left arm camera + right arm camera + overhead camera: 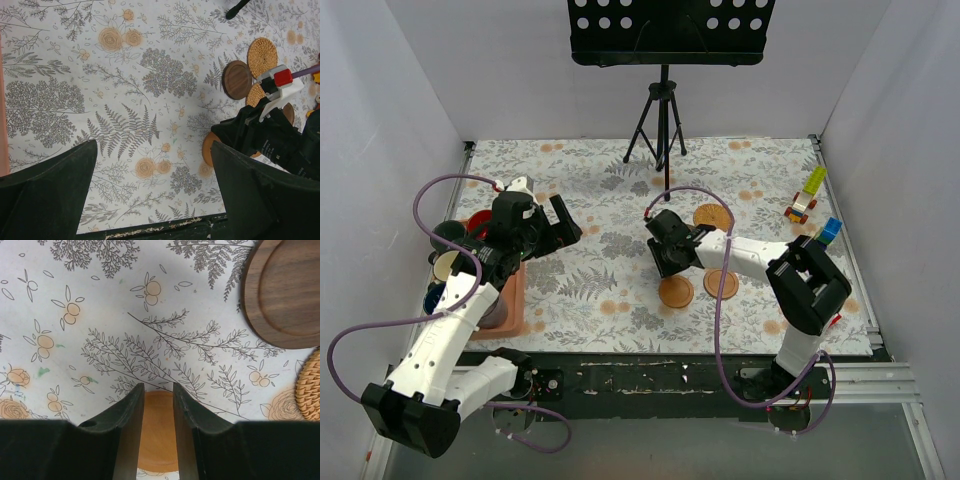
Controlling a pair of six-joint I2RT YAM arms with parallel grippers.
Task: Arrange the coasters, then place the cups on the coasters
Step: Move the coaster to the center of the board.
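My right gripper (670, 262) hangs low over the table's middle, its jaws a narrow gap apart with nothing between them (158, 386). An orange-brown wood coaster (157, 432) lies flat on the cloth under the fingers, also seen as the wood coaster (675, 292). A dark brown coaster (285, 290) and a woven coaster (311, 390) lie behind it to the right. Another woven coaster (713, 216) lies farther back. My left gripper (560, 222) is wide open and empty over bare cloth (153, 145). The cups (478, 222) cluster at the left, partly hidden by the left arm.
A salmon-pink tray (515, 300) lies by the cups at the left edge. Colourful toy blocks (805, 200) stand at the right rim. A music stand's tripod (660, 130) rests at the back centre. White walls close in three sides.
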